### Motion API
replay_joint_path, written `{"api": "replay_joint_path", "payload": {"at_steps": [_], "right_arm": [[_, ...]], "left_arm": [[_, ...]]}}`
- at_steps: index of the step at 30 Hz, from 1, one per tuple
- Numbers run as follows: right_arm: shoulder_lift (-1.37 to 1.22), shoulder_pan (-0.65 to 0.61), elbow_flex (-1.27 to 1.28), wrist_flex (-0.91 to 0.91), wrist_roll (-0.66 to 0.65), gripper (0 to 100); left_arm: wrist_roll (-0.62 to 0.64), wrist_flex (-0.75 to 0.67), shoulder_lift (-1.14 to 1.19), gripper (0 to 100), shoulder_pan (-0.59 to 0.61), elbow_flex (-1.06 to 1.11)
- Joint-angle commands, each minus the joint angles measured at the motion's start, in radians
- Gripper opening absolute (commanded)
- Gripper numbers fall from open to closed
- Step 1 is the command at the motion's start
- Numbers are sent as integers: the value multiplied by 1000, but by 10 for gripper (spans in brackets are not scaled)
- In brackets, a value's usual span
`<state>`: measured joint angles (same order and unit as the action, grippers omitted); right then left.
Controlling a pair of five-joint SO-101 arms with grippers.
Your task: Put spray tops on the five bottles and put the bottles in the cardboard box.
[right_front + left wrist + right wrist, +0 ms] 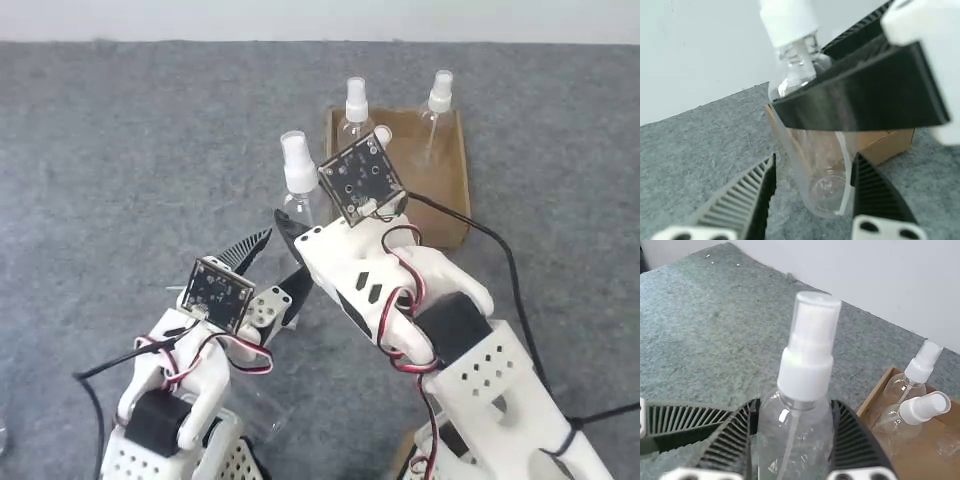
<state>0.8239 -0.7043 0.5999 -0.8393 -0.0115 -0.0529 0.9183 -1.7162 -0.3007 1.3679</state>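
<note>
**High view: right gripper holds a capped bottle beside the box**

Seen from above, the right gripper (297, 228) is closed around a clear bottle (298, 195). The bottle stands upright with a white spray top (297, 160) already on it. It is just beside the near corner of the cardboard box (440, 205), outside the box wall. The left gripper (275, 262) sits lower on the same bottle, with its jaws spread wide.

Inside the box are three other bottles, each with a white spray top. Everything rests on a worktop (130, 150) with a grey, carpet-like cover.

From the right wrist, the bottle (795, 440) sits tight between the right gripper's two black ribbed fingers. Its spray top (807, 355) rises above them, and the box rim (875, 390) lies close behind.

From the left wrist, the left gripper (815, 165) has one finger on each side of the bottle's (812, 150) lower part. There is a clear gap on one side; contact on the other side cannot be told. A finger of the right gripper crosses the bottle's shoulder just under the spray top (788, 20). Whether the base rests on the worktop cannot be told.
</note>
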Motion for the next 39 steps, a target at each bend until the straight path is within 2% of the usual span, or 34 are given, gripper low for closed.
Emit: {"api": "replay_joint_path", "payload": {"at_steps": [1,8,11,21,28,34,39], "right_arm": [[45,64,-78,4,-48,6],[41,381,-84,59,-173,6],[39,458,-43,113,-180,6],[36,532,236,466,-176,6],[-153,538,242,631,-173,6],[-329,618,241,811,-172,6],[-427,621,241,880,-172,6]], "left_arm": [[-5,-23,2,221,0,-2],[-5,-23,0,221,0,-2],[-5,-23,0,221,0,-2],[-5,-29,-2,221,2,13],[-5,-28,-3,221,2,13],[-6,-28,-3,221,2,15],[-6,-29,-3,221,2,15]]}}
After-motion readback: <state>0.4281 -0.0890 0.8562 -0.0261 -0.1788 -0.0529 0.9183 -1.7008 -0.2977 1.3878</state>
